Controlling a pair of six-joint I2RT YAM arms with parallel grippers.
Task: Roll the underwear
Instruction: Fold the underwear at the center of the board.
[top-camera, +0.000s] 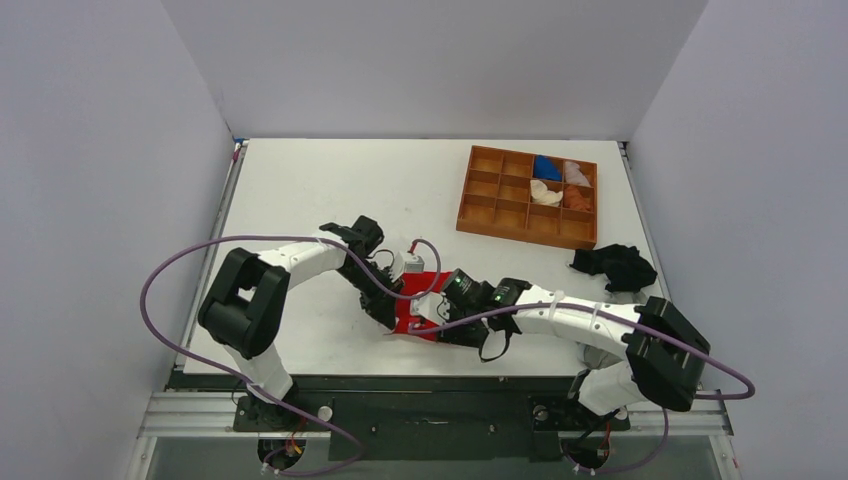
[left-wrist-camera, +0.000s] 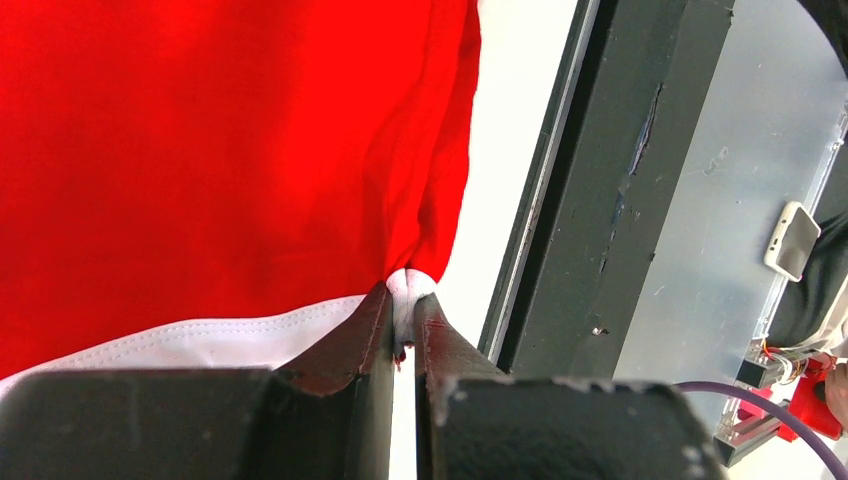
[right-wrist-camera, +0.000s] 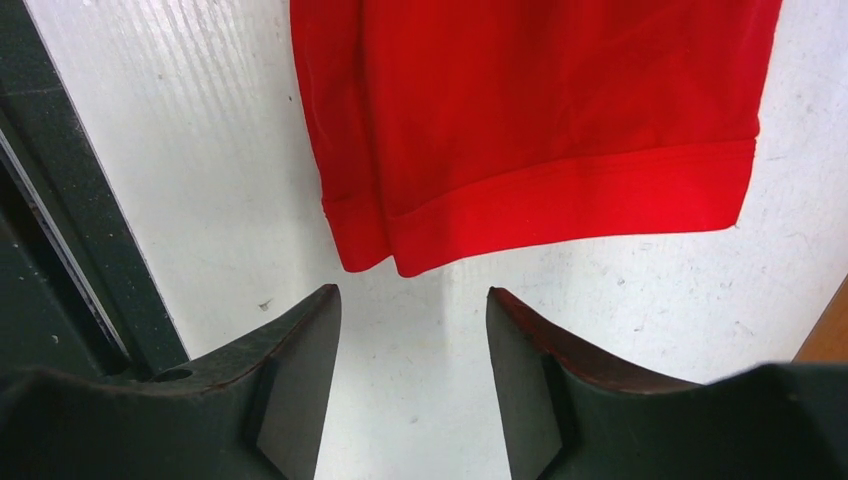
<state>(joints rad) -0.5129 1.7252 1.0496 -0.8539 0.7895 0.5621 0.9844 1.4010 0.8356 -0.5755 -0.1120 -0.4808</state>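
**knotty:** Looking at the left gripper (left-wrist-camera: 402, 305) here: pinched tight on a nub of the white trim (left-wrist-camera: 200, 340) at a corner of the underwear (left-wrist-camera: 200, 150), with red cloth spreading out ahead of the tips and off to their left. Counts as a real hold, right?

**rollbot:** Yep, looks like a solid pinch. Can't say the same for the right gripper (right-wrist-camera: 412, 300): standing fairly wide with nothing between the fingers, only bare table (right-wrist-camera: 640, 300). Seeing the folded red hem (right-wrist-camera: 570, 200) just ahead of those tips, apart from them, not touching.

**knotty:** So what to worry about from here?

**rollbot:** Mostly one-sided tension. Pulling or rolling with only the left corner clamped would probably drag the whole piece sideways and skew the roll. Closing the right fingers from that spot would likely catch air, or grab just the top layer of the doubled hem and peel the fold open on a lift.

**knotty:** And the table edge?

**rollbot:** Worth watching. Got the dark frame rail (left-wrist-camera: 590, 200) just right of the left tips and off to the left of the right ones, so any slide that way could dump cloth over the lip. Can't tell from above how much is rolled, too much arm in the way.
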